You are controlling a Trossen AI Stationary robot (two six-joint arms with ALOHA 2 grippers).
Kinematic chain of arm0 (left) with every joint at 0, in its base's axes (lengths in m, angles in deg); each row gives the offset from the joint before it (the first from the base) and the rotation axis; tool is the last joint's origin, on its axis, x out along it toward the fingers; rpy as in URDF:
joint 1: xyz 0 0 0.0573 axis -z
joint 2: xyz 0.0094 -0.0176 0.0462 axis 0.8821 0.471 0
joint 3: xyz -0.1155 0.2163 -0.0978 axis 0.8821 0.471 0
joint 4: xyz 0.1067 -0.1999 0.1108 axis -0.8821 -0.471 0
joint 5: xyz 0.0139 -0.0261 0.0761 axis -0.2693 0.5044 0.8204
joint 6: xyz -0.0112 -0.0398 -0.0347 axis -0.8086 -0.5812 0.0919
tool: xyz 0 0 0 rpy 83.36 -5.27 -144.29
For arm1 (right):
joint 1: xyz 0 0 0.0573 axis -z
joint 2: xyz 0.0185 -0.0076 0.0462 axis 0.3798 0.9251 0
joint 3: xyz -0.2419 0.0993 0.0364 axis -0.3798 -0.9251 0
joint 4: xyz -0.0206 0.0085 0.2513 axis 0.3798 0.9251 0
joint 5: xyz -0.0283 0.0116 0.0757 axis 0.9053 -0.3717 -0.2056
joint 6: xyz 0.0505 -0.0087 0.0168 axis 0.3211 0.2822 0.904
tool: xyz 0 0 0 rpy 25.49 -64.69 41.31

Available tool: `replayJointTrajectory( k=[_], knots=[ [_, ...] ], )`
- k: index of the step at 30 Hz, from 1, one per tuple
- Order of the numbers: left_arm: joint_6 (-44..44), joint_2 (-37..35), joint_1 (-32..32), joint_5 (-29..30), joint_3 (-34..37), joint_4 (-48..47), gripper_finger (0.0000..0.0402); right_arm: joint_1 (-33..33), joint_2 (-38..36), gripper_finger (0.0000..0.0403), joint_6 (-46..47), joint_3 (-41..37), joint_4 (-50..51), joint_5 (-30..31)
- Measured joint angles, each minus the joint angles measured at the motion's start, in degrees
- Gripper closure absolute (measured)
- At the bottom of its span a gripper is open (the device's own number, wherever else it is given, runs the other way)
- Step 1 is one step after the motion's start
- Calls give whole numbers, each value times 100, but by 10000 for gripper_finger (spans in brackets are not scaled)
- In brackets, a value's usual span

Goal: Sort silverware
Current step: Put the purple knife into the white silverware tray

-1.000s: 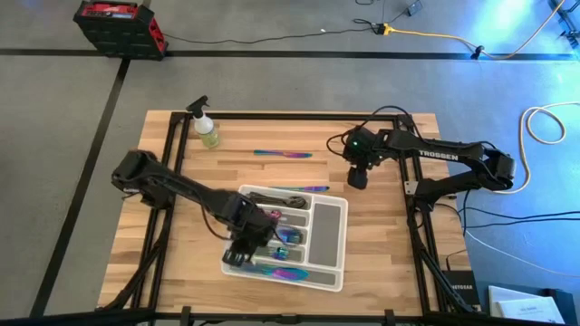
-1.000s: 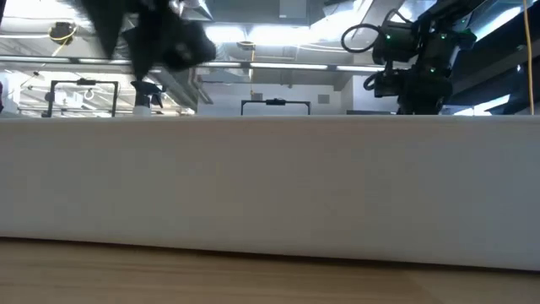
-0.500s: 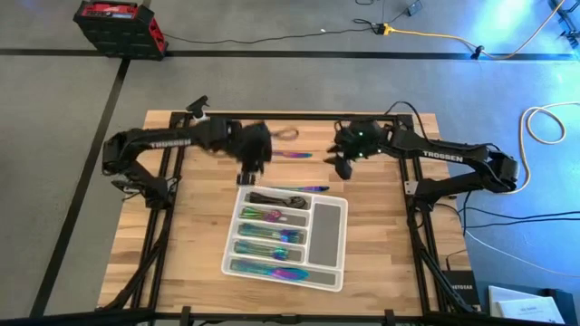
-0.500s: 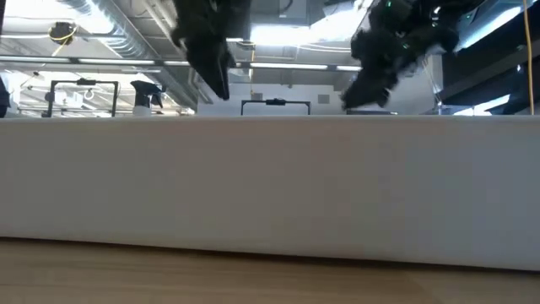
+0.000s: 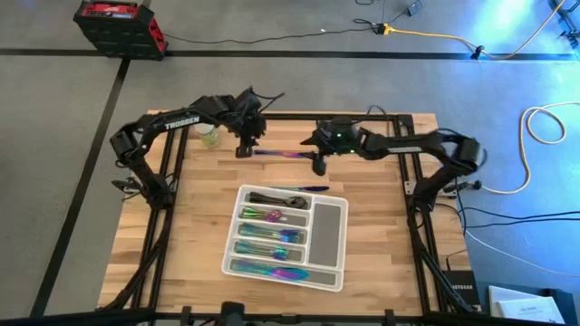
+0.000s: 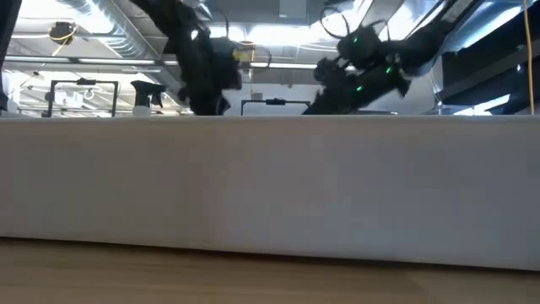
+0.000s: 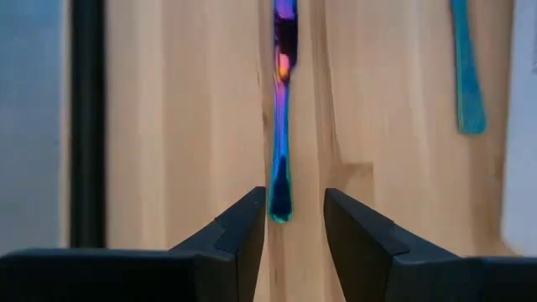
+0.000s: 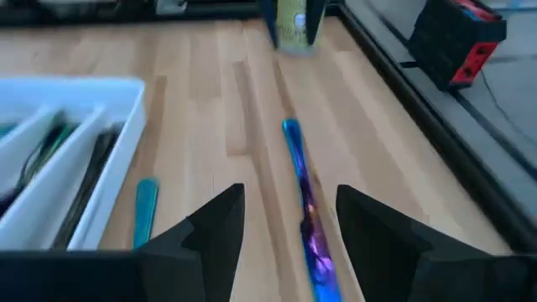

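Note:
An iridescent rainbow piece of silverware (image 5: 283,154) lies flat on the wood near the far edge, between my two grippers. My left gripper (image 5: 245,147) hovers open over its left end (image 7: 279,205). My right gripper (image 5: 319,166) stands open over its right end (image 8: 315,243), slanting down. A second, bluish piece (image 5: 309,188) lies just beyond the tray's far wall. The white compartment tray (image 5: 328,226) holds several iridescent pieces (image 5: 267,237) and some dark ones (image 5: 272,197).
A yellow-green spray bottle (image 5: 209,137) stands at the far left, close behind my left arm. A red-and-black box (image 5: 118,25) sits on the floor beyond the table. In the low view the tray's white wall (image 6: 270,186) fills the foreground.
My left gripper has swung from over the tray's near-left compartments toward the far edge and now hangs over the loose piece's left end. My right gripper has moved toward the table's left and tipped from pointing down to a shallower slant.

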Motion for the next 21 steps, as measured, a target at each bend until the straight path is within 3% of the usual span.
replayJointTrajectory(
  k=[3, 6, 9, 13, 21],
  knots=[
    [-261, 50, -129, -171, 345, 217, 292, -5, 562, 231, 555, 14, -817, 252],
    [-558, 39, -215, -244, 626, 560, 292, 4, 987, 253, 1069, 3, -1017, 797],
    [-699, 40, -280, -286, 840, 955, 292, 8, 1248, 303, 1903, 3, -1003, 921],
    [-764, 36, -281, -607, 1114, 1887, 292, -82, 1356, 386, 1861, 3, -747, 908],
    [-1619, 36, -493, -1214, 1887, 3755, 292, -101, 1418, 401, 1984, 7, -606, 1210]
  ],
)
